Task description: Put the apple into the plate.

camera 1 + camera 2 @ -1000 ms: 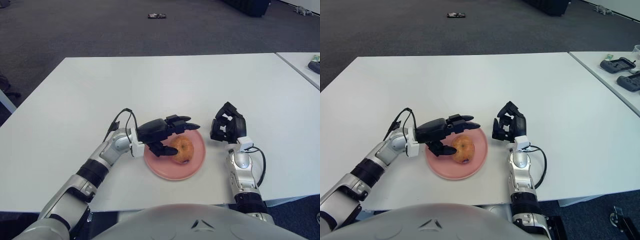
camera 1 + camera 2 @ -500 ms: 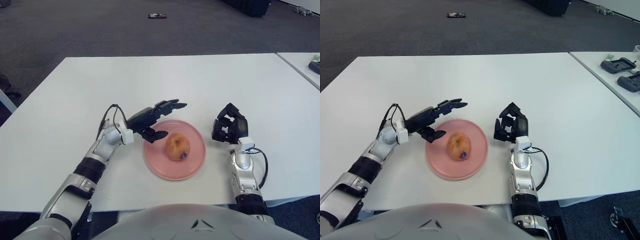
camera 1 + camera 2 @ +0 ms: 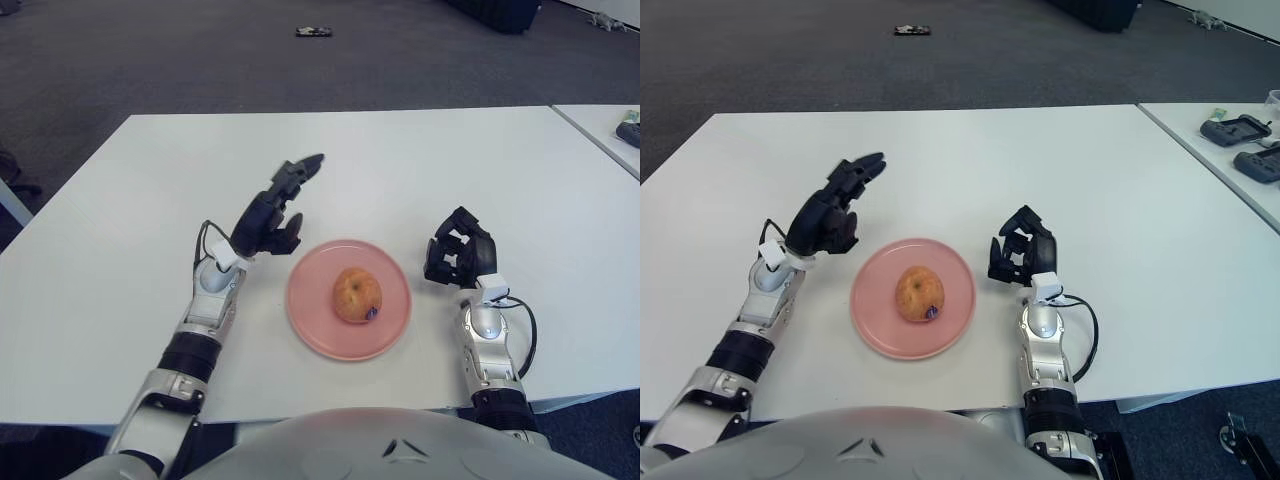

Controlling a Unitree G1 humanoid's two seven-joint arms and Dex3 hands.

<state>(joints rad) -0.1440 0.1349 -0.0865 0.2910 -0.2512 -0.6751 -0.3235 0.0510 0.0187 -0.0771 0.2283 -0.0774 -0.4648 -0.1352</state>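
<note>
Clearly, we had already let go: our left hand [image 3: 268, 218], which had been down over the plate [image 3: 312, 322] with its fingers [image 3: 303, 165] around the apple [image 3: 357, 296], was now lifted clear and pulled back toward the left side of the worktop [image 3: 420, 160]. It hung raised above the surface just beside the plate's left rim, touching neither plate nor fruit. Those fingers were spread loosely, the long ones pointing up and away toward the far edge, and they held nothing. The apple sat alone near the middle of the pink plate, resting on its floor with a small dark sticker showing low on its near side, and it looked settled rather than rolling, though we could only judge that from how it lay. The plate itself stood toward the near edge of the worktop, roughly midway between our two arms. Our right hand [image 3: 1020, 250] showed just beside the plate on its right, its fingers curled in on themselves and gripping nothing; it looked much as it had a second before. We judged the task as good as done, since the apple was already in the plate and nothing was touching it. What remained, in our view, was only to bring the left arm away without brushing the rim, as a knock there could shift the plate or tip the fruit out.
</note>
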